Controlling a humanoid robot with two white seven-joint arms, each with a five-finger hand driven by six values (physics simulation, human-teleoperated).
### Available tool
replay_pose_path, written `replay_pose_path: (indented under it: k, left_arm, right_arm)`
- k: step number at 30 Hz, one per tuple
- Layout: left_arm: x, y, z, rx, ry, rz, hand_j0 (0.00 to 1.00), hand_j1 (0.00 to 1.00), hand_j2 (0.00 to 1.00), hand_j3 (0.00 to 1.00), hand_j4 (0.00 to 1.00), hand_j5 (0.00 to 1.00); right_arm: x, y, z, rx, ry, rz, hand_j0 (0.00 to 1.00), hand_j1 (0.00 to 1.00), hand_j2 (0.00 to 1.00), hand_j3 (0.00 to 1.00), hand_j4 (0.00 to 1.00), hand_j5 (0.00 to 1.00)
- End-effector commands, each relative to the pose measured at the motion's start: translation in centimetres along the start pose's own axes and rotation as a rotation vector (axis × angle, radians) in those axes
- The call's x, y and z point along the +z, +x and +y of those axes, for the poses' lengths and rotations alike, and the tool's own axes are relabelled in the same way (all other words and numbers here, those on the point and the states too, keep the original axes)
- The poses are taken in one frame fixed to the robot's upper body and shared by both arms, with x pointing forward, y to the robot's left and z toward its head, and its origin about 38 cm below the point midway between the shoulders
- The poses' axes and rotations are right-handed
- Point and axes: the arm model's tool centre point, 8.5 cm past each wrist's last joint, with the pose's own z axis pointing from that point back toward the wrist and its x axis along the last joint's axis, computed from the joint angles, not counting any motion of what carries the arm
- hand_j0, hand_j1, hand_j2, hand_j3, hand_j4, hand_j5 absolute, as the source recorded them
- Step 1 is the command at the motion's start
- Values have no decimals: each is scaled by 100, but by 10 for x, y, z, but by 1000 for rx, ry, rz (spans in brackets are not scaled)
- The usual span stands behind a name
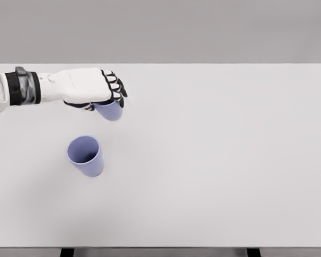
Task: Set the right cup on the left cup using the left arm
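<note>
Left hand (91,88) clamped on a cup, its top hidden.

The held cup (110,110) shows only its lower part; the second cup (85,156) stands at 7 o'clock on the desk (219,160).

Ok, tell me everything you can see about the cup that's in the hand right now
The held cup is a plain lavender-blue tumbler with no handle, smooth and matte like plastic. Only its lower body and rounded base show; the rim and opening are hidden under the left hand, whose black-tipped fingers curl around its upper part. It sits near the table's far left side, beyond the other cup. Whether it is lifted or resting on the surface cannot be told.
</note>
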Motion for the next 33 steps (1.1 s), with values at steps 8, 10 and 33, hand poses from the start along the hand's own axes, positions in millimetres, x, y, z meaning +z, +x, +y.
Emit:
replay_pose_path:
  k: [8, 10, 33]
  left_arm:
    - [58, -22, 22, 52, 46, 45, 66, 66, 66, 66, 66, 66]
    - [67, -22, 32, 53, 66, 40, 68, 68, 68, 68, 68, 68]
    - [112, 0, 31, 158, 60, -29, 69, 69, 69, 69, 69, 69]
  right_arm:
    - [0, 0, 0, 0, 0, 0, 100, 100, 100, 100, 100, 100]
    - [0, 0, 0, 0, 0, 0, 100, 100, 100, 100, 100, 100]
    - [0, 0, 0, 0, 0, 0, 100, 100, 100, 100, 100, 100]
